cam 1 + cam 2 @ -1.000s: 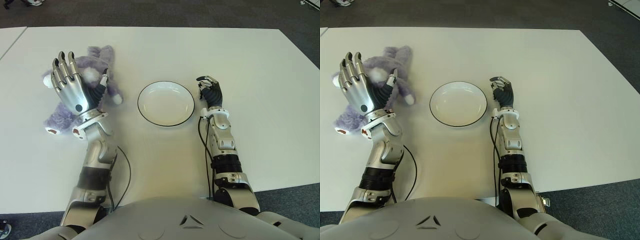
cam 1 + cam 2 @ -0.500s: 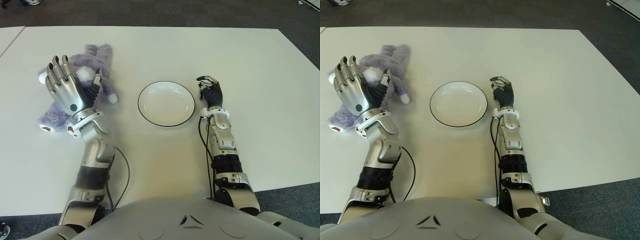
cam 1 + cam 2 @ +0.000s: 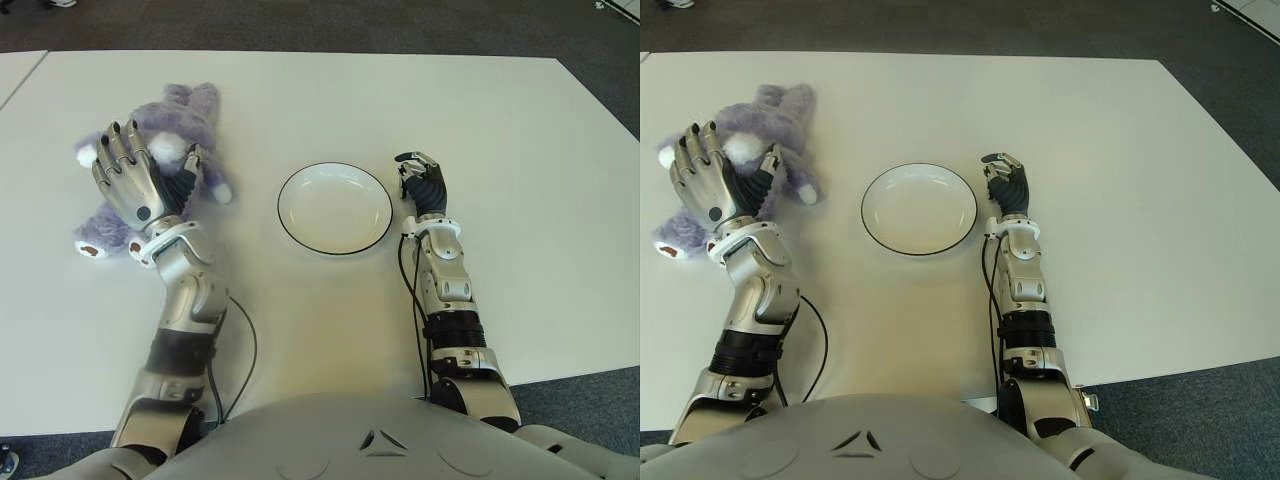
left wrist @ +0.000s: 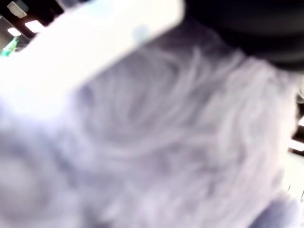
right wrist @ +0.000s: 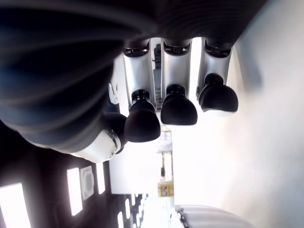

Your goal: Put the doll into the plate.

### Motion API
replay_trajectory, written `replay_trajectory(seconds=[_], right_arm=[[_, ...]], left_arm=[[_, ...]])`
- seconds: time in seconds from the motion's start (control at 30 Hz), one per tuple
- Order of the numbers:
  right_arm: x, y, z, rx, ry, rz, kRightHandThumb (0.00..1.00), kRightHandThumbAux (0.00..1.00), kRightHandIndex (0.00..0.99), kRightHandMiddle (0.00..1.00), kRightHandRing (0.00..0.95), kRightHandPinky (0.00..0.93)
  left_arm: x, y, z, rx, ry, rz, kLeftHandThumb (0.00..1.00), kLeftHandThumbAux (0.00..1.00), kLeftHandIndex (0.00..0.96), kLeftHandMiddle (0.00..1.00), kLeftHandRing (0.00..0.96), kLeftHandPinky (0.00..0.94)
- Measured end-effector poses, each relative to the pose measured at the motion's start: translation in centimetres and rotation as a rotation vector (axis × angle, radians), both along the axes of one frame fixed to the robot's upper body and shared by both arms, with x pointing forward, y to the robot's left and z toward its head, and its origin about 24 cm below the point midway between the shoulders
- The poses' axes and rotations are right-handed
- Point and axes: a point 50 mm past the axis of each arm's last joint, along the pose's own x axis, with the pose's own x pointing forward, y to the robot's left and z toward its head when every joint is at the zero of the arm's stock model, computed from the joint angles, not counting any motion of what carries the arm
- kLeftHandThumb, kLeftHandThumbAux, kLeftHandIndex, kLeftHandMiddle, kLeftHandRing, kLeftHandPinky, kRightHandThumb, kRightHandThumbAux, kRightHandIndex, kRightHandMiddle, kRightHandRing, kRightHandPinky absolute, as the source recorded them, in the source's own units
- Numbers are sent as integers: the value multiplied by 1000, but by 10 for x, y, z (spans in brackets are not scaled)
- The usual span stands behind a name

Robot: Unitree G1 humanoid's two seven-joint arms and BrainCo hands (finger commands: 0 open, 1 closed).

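Fingers (image 3: 118, 150) of the silver, multi-jointed left hand (image 3: 135, 185) are extended and slightly fanned over the purple plush doll, palm down against its body; whether they have closed on the fur cannot be told. The left wrist view is filled with blurred lilac fur at very close range.

Large white rectangular table (image 3: 520, 150): carries every item observed. Dark carpeted floor (image 3: 350, 25) shows beyond its far edge.

Fluffy purple-and-white plush doll (image 3: 185, 125): lies on the table at the robot's left, well apart from the plate. Its far end points away from the robot; a white-tipped paw (image 3: 222, 193) reaches toward the plate side, and a foot with a red-brown sole (image 3: 88, 250) sits nearest the robot, on the outer left.

Round white shallow plate with thin dark rim (image 3: 334, 208): sits on the table between the two hands, holding nothing.

Black-and-silver right hand (image 3: 422, 182): shows just beside the plate, on its right. In the right wrist view its fingertips (image 5: 178, 108) are curled in toward the palm, side by side, gripping nothing.
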Motion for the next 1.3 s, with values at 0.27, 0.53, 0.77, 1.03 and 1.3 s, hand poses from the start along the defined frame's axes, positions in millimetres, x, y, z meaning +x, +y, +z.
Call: replay_trajectory(seconds=[0.27,0.53,0.77,1.03,1.3], right_arm=[[0,0,0,1,-1,5,700,721,440,838,827,825],[-1,-1,0,5,-1,14,699,721,440,835,823,822],[-2,-3,0,13,1,13,699,721,440,827,815,809],[-3,-4,0,16,2,9,699,721,440,823,812,812],[-3,-5,0,16,4,9,699,721,440,831,820,823]], left_arm=[[2,0,-2,-13,14,-7,205,180,0,0,0,0],[6,0,-5,-9,6,-73,189,220,39,28,63,180],[12,4,-12,33,-29,-97,195,252,233,278,362,472],[17,3,-12,40,-90,-92,207,288,448,585,654,756],[21,3,-15,13,-178,-108,174,340,742,806,814,868]])
